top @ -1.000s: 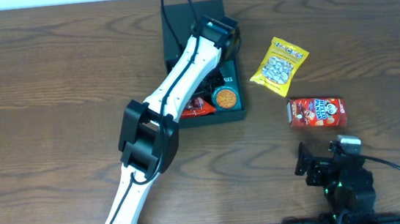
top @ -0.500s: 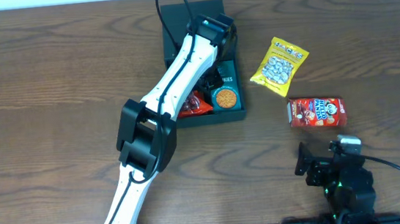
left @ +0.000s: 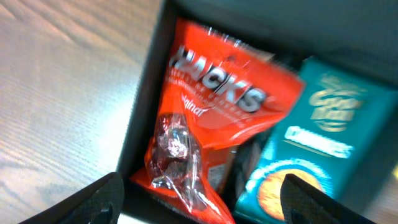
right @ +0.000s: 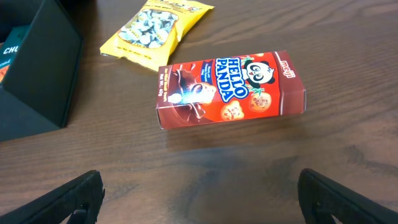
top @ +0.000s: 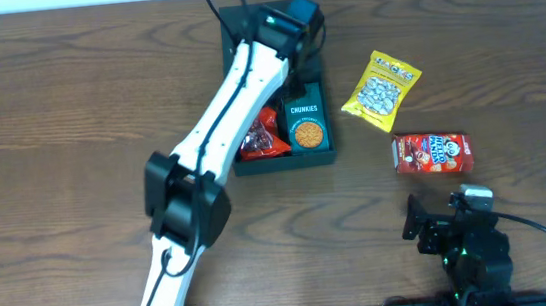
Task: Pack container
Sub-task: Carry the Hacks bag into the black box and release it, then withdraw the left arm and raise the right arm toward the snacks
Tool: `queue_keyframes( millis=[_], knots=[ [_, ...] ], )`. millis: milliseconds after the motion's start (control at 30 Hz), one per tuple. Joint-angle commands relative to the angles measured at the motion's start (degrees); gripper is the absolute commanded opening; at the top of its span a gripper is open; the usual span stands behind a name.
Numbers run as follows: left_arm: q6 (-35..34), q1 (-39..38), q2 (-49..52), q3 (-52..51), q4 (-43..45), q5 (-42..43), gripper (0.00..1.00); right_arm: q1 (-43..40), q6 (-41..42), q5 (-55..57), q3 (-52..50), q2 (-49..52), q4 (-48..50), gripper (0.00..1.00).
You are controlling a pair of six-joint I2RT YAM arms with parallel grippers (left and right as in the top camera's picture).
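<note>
The left gripper [left: 205, 202] hangs with jaws wide apart, holding nothing. Directly under it is the container [left: 146, 93], with the red snack bag [left: 211, 124] and the Chunkies box [left: 311, 149] inside (side by side). This placing step seems finished. The right gripper [right: 202, 193], also spread wide and empty, has the Hello Panda box [right: 230, 87] just ahead. I judge the next move is to grasp that box.
</note>
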Motion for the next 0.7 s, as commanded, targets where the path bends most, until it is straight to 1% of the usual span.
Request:
queue_keyframes(
  millis=[0,67,133,267,333,467,567,667],
  knots=[
    [3.34,0.35,-4.90,1.68,1.57,-3.06,0.82,0.37,0.04,0.20,-0.46,-0.31,-0.20,0.99],
    [5.33,0.57,-6.75,1.70,2.82,-4.42,0.85,0.37,0.04,0.20,-0.46,-0.31,-0.20,0.99],
    [7.50,1.18,-8.85,1.70,3.41,-7.58,0.89,0.37,0.04,0.20,-0.46,-0.31,-0.20,0.99],
    [8.26,3.67,-12.17,1.70,3.87,-12.44,0.95,0.37,0.04,0.20,-0.46,-0.31,-0.20,0.99],
    [8.85,5.92,-13.49,1.70,5.18,-12.70,0.97,0.37,0.04,0.20,-0.46,-0.31,-0.20,0.99],
    [8.85,10.34,-14.47,1.70,7.58,-12.61,0.98,0.33,0.04,0.81,-0.46,-0.31,1.57,0.99],
    [8.85,12.55,-14.47,1.70,7.69,-12.59,0.97,0.33,0.92,-0.94,-0.46,-0.31,5.68,0.99],
    [9.18,14.12,-14.47,1.70,7.54,-12.59,0.98,0.33,7.08,-3.65,-0.46,-0.31,13.60,0.99]
  ],
)
